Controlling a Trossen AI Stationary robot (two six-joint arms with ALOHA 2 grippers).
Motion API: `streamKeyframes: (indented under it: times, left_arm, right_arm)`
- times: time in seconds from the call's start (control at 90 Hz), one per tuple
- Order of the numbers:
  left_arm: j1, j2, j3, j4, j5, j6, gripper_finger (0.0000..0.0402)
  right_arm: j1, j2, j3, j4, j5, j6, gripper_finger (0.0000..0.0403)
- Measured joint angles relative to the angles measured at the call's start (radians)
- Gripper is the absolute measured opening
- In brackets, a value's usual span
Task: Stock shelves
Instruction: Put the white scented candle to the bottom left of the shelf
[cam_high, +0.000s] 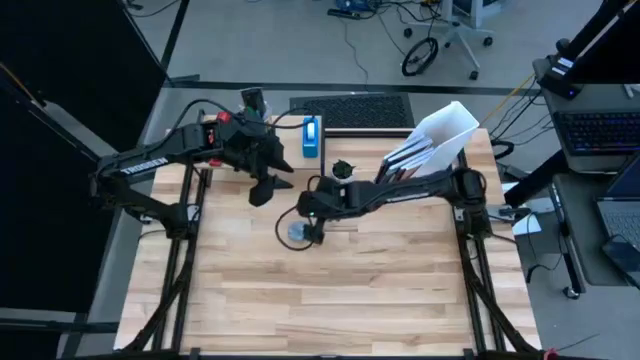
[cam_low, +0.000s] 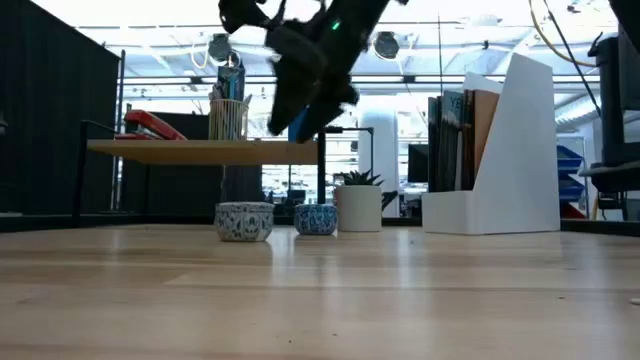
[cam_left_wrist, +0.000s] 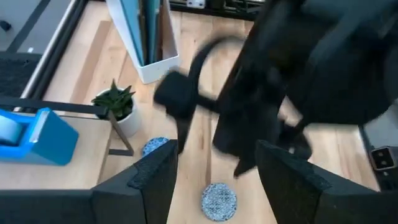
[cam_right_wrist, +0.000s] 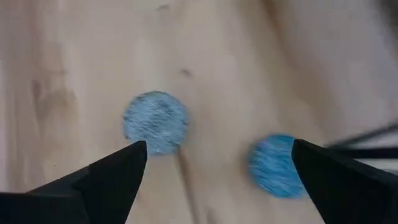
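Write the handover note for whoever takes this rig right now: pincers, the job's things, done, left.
Right pincer: open, empty, above two small blue patterned bowls on the tabletop.
Left pincer: open, empty, raised near the plank shelf.
Done: shelf already carries a red stapler, a pencil cup and a blue tape dispenser; the white file holder has books in it.
Left: both bowls and the small potted plant are not yet on the shelf.
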Motion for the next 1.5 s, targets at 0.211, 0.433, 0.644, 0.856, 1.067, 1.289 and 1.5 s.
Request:
streamKeyframes:
  times: [0.211, 0.433, 0.644, 0.856, 1.067, 1.289, 1.5]
  left_arm:
    - [0.0, 0.0, 0.0, -0.004, -0.12, 0.0, 0.0212]
    - [0.0, 0.0, 0.0, -0.006, -0.225, -0.033, 0.0297]
    - [0.0, 0.0, 0.0, -0.056, -0.226, -0.127, 0.0393]
    - [-0.022, 0.036, 0.0, -0.12, -0.226, -0.278, 0.039]
    - [-0.109, 0.112, 0.0, -0.138, -0.225, -0.381, 0.0398]
    - [-0.198, 0.208, 0.0, -0.137, -0.224, -0.469, 0.04]
    - [-0.259, 0.296, 0.0, -0.125, -0.285, -0.56, 0.04]
  right_arm:
    - [0.006, -0.153, 0.0, -0.137, 0.082, 0.053, 0.0384]
    - [0.058, -0.298, 0.0, -0.289, 0.21, 0.15, 0.0384]
    - [0.14, -0.373, 0.0, -0.404, 0.322, 0.256, 0.0384]
    - [0.217, -0.382, 0.0, -0.503, 0.387, 0.33, 0.0384]
    - [0.277, -0.379, 0.0, -0.588, 0.429, 0.404, 0.0384]
    - [0.334, -0.379, 0.0, -0.669, 0.435, 0.453, 0.0384]
    - [0.374, -0.379, 0.0, -0.714, 0.46, 0.448, 0.0384]
